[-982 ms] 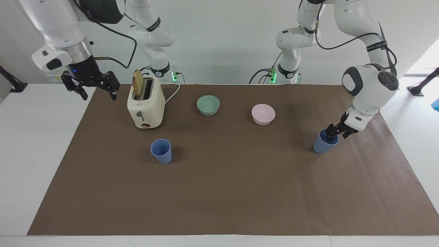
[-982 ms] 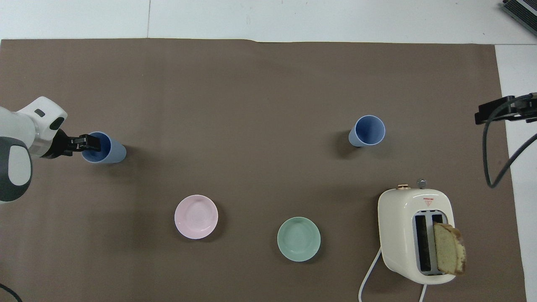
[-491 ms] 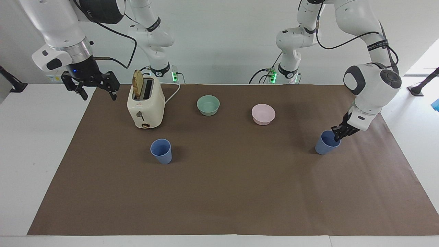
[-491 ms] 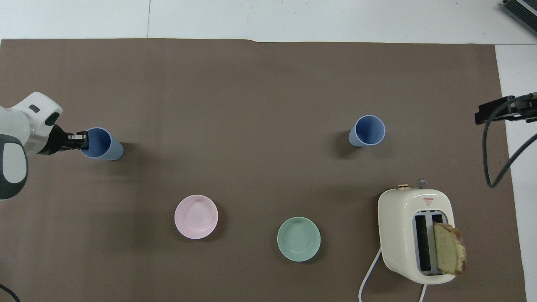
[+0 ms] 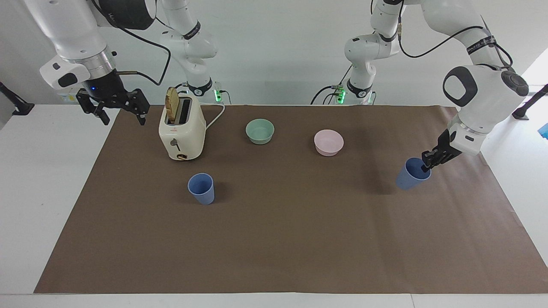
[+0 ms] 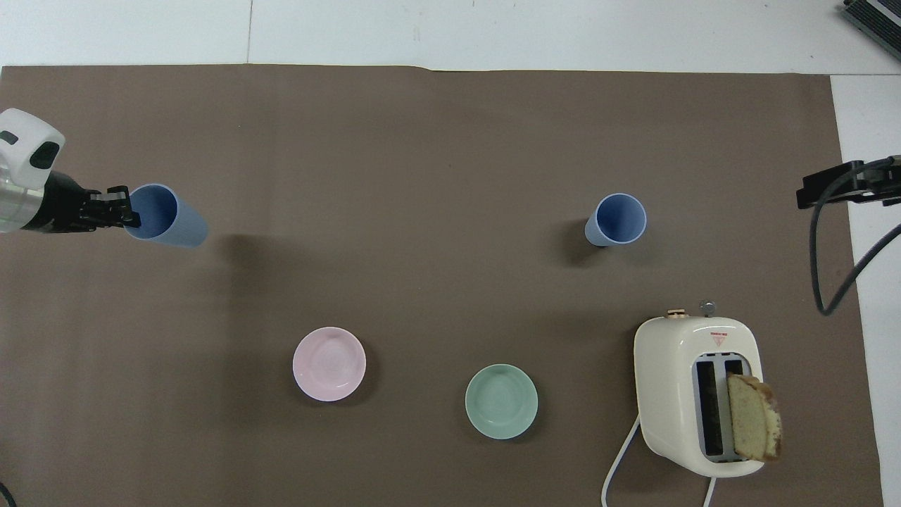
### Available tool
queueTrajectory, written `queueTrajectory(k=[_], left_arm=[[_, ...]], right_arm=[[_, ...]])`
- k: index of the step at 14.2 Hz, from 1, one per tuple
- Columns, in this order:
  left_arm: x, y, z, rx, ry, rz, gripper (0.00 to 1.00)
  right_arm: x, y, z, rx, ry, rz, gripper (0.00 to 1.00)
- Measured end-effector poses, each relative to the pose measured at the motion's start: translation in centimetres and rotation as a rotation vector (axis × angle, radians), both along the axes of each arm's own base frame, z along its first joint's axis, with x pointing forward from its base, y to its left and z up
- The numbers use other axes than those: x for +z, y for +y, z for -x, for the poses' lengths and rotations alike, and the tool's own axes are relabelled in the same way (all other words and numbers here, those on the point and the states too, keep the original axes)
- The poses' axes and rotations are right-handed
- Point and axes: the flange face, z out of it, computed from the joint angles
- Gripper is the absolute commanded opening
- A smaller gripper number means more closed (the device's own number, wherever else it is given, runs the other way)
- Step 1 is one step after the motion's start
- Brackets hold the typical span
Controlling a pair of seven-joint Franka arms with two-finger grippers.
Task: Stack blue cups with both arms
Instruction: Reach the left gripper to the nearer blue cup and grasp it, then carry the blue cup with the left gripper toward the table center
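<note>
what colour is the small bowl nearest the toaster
Mint green: the small round bowl beside the cream toaster; clearest in the overhead view.

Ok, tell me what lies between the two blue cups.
Only bare brown mat lies between the standing blue cup and the blue cup in the left gripper, clearest in the overhead view.

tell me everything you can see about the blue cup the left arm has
The held blue cup is a small matte periwinkle tumbler that looks like plastic, tapered and handleless, with an open mouth and nothing visible inside. The left pincer is shut on its rim at the side toward the left arm's end of the table. The cup is tilted, its base swung toward the table's middle, and it hangs lifted clear of the brown mat, casting a shadow apart from it. Nothing else touches it.
</note>
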Motion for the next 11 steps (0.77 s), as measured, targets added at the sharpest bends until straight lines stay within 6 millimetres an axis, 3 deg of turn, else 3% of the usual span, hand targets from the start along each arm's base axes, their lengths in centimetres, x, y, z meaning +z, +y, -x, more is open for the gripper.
queueTrajectory(k=[2, 7, 9, 11], left_arm=[[1.3, -4.4, -0.2, 0.041, -0.001, 0.011, 0.00], [1.5, -17.4, 1.3, 0.119, 0.006, 0.036, 0.00], [0.8, -21.8, 2.0, 0.142, -0.002, 0.052, 0.00], [-1.1, -25.5, 2.6, 0.140, 0.014, 0.057, 0.00]], right_arm=[[0.0, 0.0, 0.0, 0.000, 0.000, 0.000, 1.00], [0.0, 0.0, 0.0, 0.000, 0.000, 0.000, 1.00], [0.0, 0.0, 0.0, 0.000, 0.000, 0.000, 1.00], [0.0, 0.0, 0.0, 0.000, 0.000, 0.000, 1.00]])
